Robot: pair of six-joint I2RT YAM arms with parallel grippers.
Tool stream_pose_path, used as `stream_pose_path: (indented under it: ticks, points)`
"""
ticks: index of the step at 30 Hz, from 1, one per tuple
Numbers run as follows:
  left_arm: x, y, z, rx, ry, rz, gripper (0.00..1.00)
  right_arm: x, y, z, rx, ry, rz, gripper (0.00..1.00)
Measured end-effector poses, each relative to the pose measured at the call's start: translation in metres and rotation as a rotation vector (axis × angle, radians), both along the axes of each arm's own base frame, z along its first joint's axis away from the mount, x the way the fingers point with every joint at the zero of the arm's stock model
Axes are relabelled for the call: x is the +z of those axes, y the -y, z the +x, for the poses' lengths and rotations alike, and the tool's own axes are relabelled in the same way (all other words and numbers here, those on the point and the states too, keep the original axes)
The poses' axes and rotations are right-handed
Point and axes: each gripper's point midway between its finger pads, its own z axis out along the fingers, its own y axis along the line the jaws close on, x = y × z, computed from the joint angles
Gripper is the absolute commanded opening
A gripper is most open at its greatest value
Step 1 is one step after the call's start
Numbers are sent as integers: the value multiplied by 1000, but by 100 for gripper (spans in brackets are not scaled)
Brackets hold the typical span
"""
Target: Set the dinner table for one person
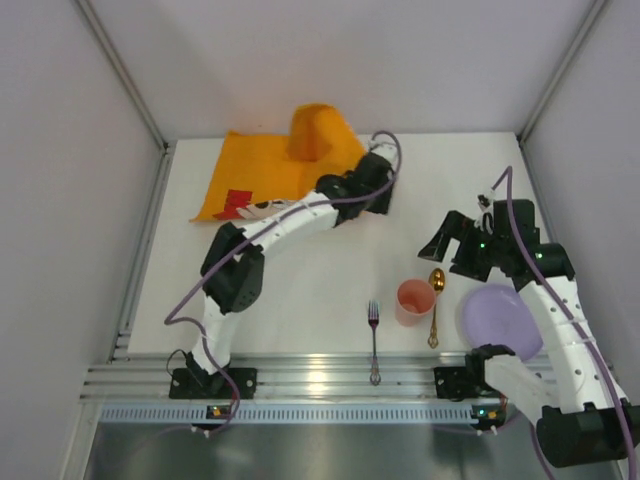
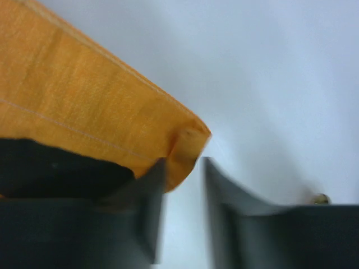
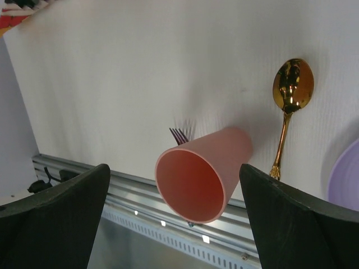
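The white dinner table [image 1: 300, 290] carries an orange placemat [image 1: 262, 175] at the far left, bunched up into a hump at its far edge. My left gripper [image 1: 378, 188] sits at the mat's right corner. In the left wrist view the gripper [image 2: 184, 163] is open a little, and the mat corner [image 2: 188, 147] lies at the left fingertip. A pink cup [image 1: 415, 300] stands upright, with a gold spoon [image 1: 435, 305], a purple-tined fork [image 1: 374, 340] and a lilac plate [image 1: 500, 320] near it. My right gripper [image 1: 443, 243] hovers wide open above the cup [image 3: 202, 174], empty.
An aluminium rail [image 1: 320, 380] runs along the near table edge, close behind the cup in the right wrist view. White walls enclose the table on three sides. The spoon [image 3: 290, 95] and plate rim [image 3: 346, 179] lie to the right of the cup.
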Motion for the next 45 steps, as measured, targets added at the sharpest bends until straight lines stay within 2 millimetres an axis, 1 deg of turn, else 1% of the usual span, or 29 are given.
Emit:
stream_pose_path:
  ticks: [1, 2, 3, 4, 5, 6, 7, 9, 11, 13, 16, 17, 19, 20, 22, 23, 24, 25, 26, 28, 31, 33, 35, 39, 42, 45]
  points:
    - [-9, 30, -20, -65, -12, 17, 99, -2, 1, -1, -2, -3, -4, 100]
    - [-18, 58, -42, -118, -27, 25, 99, -5, 2, -3, -6, -7, -10, 100]
    - [-32, 77, -64, -165, -56, 38, 99, -7, 3, -3, -11, -11, -16, 100]
    - [-37, 87, -79, -192, -69, 46, 99, -8, 4, -3, -14, -13, -21, 100]
    - [-42, 92, -89, -203, -88, 55, 99, -9, 5, -3, -17, -14, -25, 100]
    - [-47, 91, -96, -204, -110, 68, 99, -9, 6, -3, -20, -14, -29, 100]
    - [-48, 88, -96, -189, -120, 72, 99, -9, 7, -2, -23, -13, -33, 100]
    - [-44, 75, -83, -129, -124, 63, 99, -10, 8, -2, -27, -12, -39, 100]
    - [-36, 54, -63, -48, -124, 51, 99, -10, 8, -2, -29, -10, -46, 100]
    - [-23, 29, -43, 37, -114, 34, 99, -11, 8, -2, -22, -7, -56, 100]
    - [8, -20, -10, 174, -81, -12, 99, -12, 6, -3, -7, -2, -72, 100]
    - [18, -40, -3, 215, -73, -27, 99, -12, 6, -3, -2, 0, -77, 100]
    - [35, -87, 11, 306, -51, -66, 99, -13, 5, -4, 5, 3, -87, 100]
    - [37, -112, 14, 350, -49, -76, 98, -13, 5, -4, 8, 5, -91, 100]
    - [28, -168, 18, 450, -67, -67, 97, -13, 4, -4, 16, 8, -97, 100]
    - [21, -190, 21, 492, -79, -60, 96, -13, 4, -4, 19, 9, -99, 100]
    - [10, -210, 23, 532, -97, -48, 96, -13, 4, -4, 22, 10, -101, 100]
    - [-5, -227, 24, 565, -125, -29, 96, -13, 3, -5, 28, 12, -103, 100]
    - [-19, -236, 24, 582, -152, -10, 96, -13, 3, -5, 32, 12, -103, 100]
    - [-47, -241, 24, 592, -208, 32, 96, -14, 0, -4, 42, 7, -104, 100]
    - [-85, -234, 21, 565, -282, 80, 96, -17, -4, -1, 57, -14, -103, 99]
    - [-110, -229, 16, 538, -341, 117, 94, -17, -7, 3, 66, -28, -103, 100]
    - [-128, -226, 12, 523, -389, 140, 93, -17, -10, 8, 73, -33, -102, 100]
    - [-146, -217, 12, 505, -427, 162, 93, -16, -12, 11, 78, -35, -99, 100]
    - [-145, -205, 8, 480, -429, 163, 93, -17, -12, 11, 79, -35, -99, 100]
    - [-148, -186, -4, 447, -426, 190, 93, -17, -12, 12, 79, -34, -100, 100]
